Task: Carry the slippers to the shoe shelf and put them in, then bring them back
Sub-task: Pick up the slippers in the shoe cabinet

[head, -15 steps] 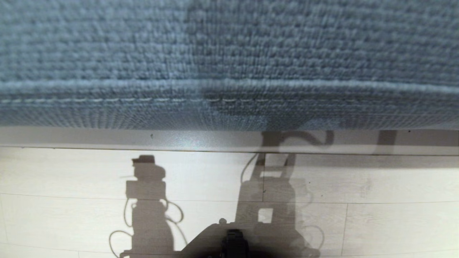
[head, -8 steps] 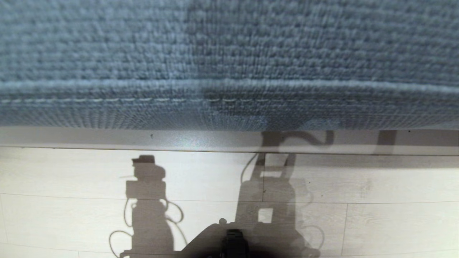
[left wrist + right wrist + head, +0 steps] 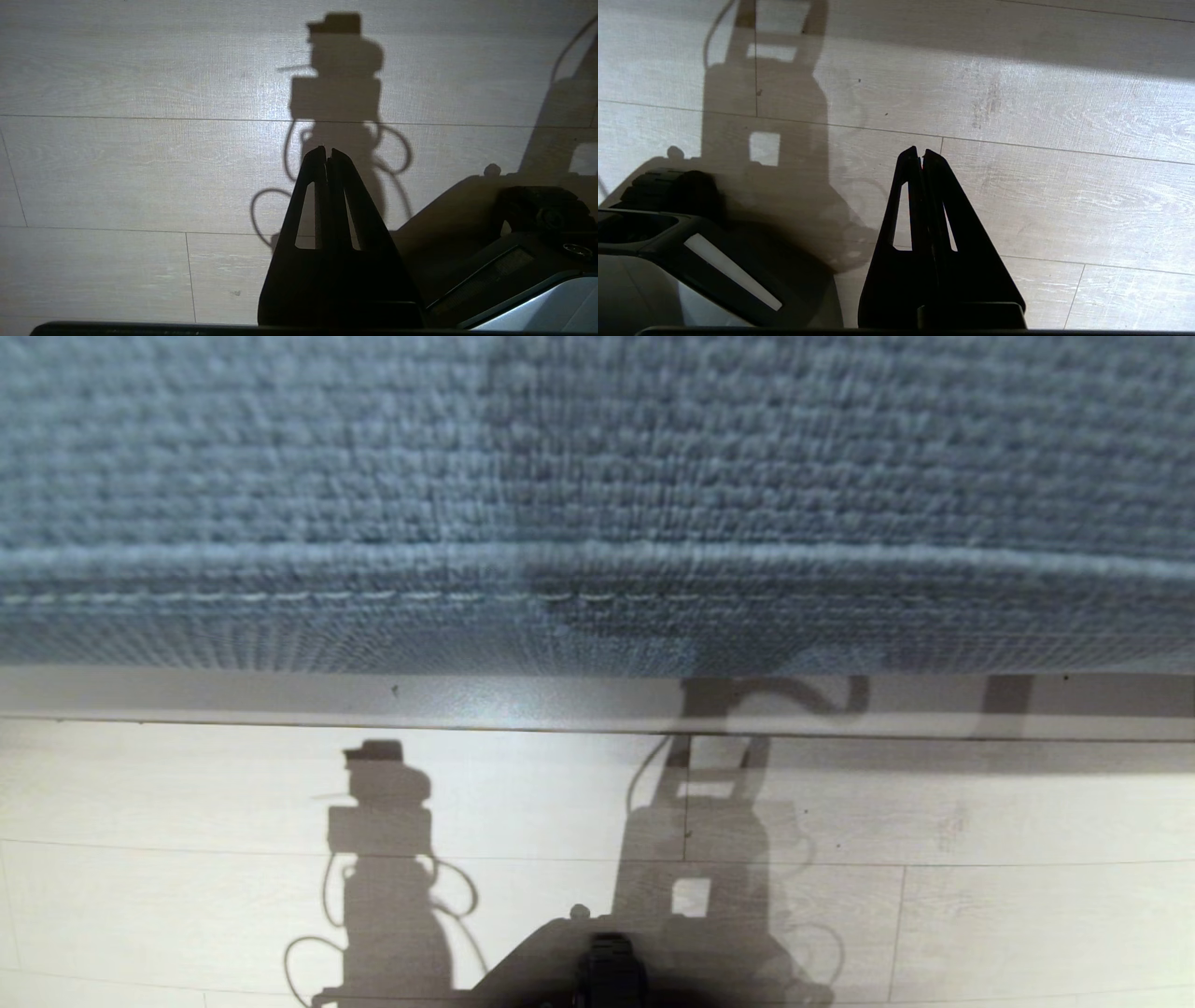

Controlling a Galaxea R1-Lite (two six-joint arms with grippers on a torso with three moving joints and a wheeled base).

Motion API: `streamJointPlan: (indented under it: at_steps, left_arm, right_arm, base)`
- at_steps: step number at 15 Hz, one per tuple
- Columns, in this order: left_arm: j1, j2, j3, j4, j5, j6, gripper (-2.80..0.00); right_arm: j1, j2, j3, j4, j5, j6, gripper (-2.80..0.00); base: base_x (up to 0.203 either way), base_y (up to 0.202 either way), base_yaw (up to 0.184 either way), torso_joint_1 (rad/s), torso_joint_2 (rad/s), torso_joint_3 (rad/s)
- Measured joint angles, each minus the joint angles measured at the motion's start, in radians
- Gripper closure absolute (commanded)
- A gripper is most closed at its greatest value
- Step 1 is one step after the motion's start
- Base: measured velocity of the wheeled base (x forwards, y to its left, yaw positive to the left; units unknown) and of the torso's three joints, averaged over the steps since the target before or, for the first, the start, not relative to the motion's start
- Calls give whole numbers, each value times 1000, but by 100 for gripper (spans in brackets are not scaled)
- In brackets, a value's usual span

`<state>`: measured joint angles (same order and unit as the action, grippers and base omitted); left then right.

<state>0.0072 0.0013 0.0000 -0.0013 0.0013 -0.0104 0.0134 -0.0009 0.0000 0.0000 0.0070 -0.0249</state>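
A blue-grey padded seat of coarse woven cloth, matt and rough, ends in a bound hem with a line of pale stitching. Just beside that hem runs a smooth strip (image 3: 280,695) with a soft sheen. Beyond the strip lies the floor (image 3: 1027,915), pale wood-look planks with fine grain, faintly glossy. The left pincer (image 3: 327,151) and right pincer (image 3: 920,153) look like matt black plastic. The robot base (image 3: 654,280) near the floor looks like smooth grey plastic.
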Motion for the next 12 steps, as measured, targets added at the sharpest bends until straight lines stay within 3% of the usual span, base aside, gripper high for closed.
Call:
streamJointPlan:
  at_steps: [12]
  left_arm:
    - [0, 0, 0, 0, 0, 0, 0]
  right_arm:
    - [0, 0, 0, 0, 0, 0, 0]
  base:
    - [0, 0, 0, 0, 0, 0]
